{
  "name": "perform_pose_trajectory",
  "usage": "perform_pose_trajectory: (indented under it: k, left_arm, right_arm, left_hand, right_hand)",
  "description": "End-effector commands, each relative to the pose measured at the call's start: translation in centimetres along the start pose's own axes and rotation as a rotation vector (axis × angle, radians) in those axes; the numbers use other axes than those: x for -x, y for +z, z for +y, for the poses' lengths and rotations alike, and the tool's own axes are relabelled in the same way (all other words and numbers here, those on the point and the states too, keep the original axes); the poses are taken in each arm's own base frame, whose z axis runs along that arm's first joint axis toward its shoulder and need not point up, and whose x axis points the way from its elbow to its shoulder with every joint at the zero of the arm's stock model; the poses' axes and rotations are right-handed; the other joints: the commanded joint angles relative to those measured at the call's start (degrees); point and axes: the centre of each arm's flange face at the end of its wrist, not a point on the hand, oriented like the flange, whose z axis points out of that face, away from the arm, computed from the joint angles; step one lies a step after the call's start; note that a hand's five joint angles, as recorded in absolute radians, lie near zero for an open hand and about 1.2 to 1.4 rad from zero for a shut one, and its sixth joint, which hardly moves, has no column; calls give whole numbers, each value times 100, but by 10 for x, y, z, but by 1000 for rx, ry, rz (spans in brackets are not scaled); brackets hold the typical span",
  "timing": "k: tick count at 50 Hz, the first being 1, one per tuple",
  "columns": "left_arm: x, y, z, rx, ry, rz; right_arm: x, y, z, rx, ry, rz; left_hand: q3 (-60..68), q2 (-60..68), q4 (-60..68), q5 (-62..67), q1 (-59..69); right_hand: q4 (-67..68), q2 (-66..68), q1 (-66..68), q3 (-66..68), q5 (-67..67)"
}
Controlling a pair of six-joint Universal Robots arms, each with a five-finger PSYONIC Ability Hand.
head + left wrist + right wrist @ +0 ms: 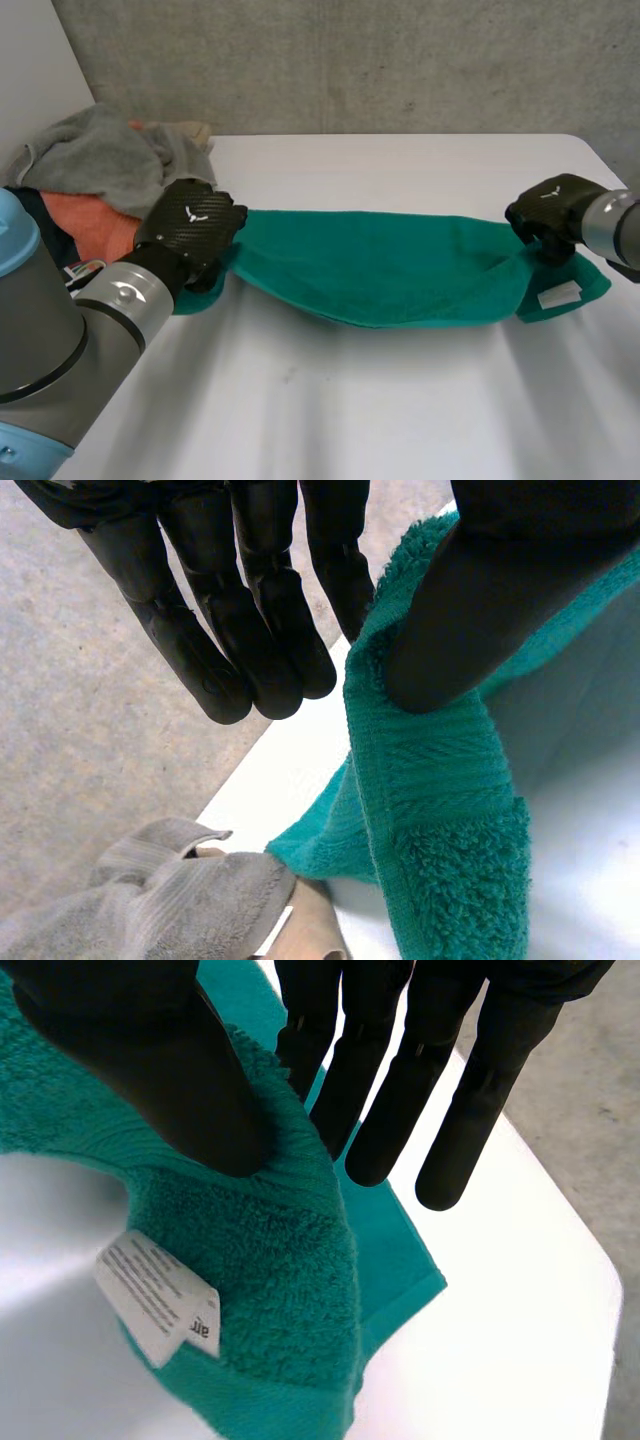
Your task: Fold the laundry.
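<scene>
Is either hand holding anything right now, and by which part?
Both pinch the teal terry towel: the left hand at the end nearest the grey-and-orange laundry pile, the right hand at the opposite end, by its white label.

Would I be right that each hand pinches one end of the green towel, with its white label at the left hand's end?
Not quite: the white label is at the end of the green towel held by the right hand, just past its thumb, as the right wrist view shows. The left hand pinches the other end.
</scene>
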Motion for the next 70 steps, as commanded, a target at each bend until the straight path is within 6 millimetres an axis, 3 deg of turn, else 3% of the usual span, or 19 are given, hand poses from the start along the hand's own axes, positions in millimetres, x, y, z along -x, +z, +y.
perform_pose_trajectory:
  k: [1, 3, 6, 7, 10, 12, 19, 22, 28, 31, 37, 51, 62, 70]
  left_arm:
    - [-12, 25, 16, 60, 0, 48]
    - [-12, 38, 23, 88, 10, 28]
    - [-12, 48, 30, 125, 23, -1]
    - [-11, 53, 35, 146, 30, -21]
    - [-9, 60, 39, 163, 38, -47]
    - [-8, 61, 37, 156, 38, -51]
    - [-8, 62, 33, 139, 31, -56]
    - [-7, 62, 32, 136, 31, -57]
    - [-6, 60, 29, 125, 29, -55]
    - [-6, 59, 28, 122, 28, -53]
    - [-2, 53, 24, 112, 28, -63]
    - [0, 51, 22, 105, 27, -63]
    - [5, 52, 22, 103, 15, -72]
    - [8, 52, 22, 101, 3, -79]
  right_arm:
    - [16, 67, 5, 19, -72, -14]
    - [22, 93, 9, -2, -84, 23]
    - [25, 114, 12, -41, -86, 77]
    - [24, 122, 13, -69, -78, 128]
    - [15, 126, 13, -116, -46, 225]
    - [9, 120, 8, -149, -21, 267]
    - [-8, 58, -9, -214, 100, 301]
    - [0, 32, -3, -145, 138, 232]
    - [24, 10, 17, 35, 254, 67]
    - [32, 13, 22, 75, 350, 35]
    - [54, 38, 21, 76, 538, -5]
    - [88, 104, 20, -13, 534, 79]
    - [84, 122, 11, -154, 400, 165]
    - [76, 131, 13, -174, 378, 171]
  left_hand:
    - [1213, 1170, 1152, 1345, 1549]
    - [1213, 1170, 1152, 1345, 1549]
    - [1213, 1170, 1152, 1345, 1549]
    - [1213, 1170, 1152, 1345, 1549]
    - [1213, 1170, 1152, 1345, 1549]
    - [1213, 1170, 1152, 1345, 1549]
    - [1213, 1170, 1152, 1345, 1549]
    - [1213, 1170, 1152, 1345, 1549]
    - [1213, 1170, 1152, 1345, 1549]
    - [1213, 1170, 1152, 1345, 1549]
    - [1213, 1170, 1152, 1345, 1549]
    - [1213, 1170, 1152, 1345, 1549]
    - [1213, 1170, 1152, 1345, 1549]
    - [1213, 1170, 1152, 1345, 1549]
  right_hand:
    - [1157, 1295, 1650, 1222, 1313]
    - [1157, 1295, 1650, 1222, 1313]
    - [888, 1026, 1381, 953, 1045]
    - [-1912, -1774, -1419, -1847, -1756]
    - [-5224, -5086, -4730, -5159, -5067]
    - [-5843, -5705, -5350, -5778, -5687]
    - [-5843, -5705, -5350, -5778, -5687]
    - [-5240, -5102, -4747, -5175, -5084]
    - [-4414, -4276, -3920, -4349, -4257]
    - [-4397, -4258, -3903, -4332, -4240]
    - [-4481, -4342, -3987, -4416, -4324]
    - [-4413, -4275, -3920, -4348, -4257]
    - [-3606, -3468, -3113, -3541, -3450]
    - [-2177, -2039, -1684, -2112, -2021]
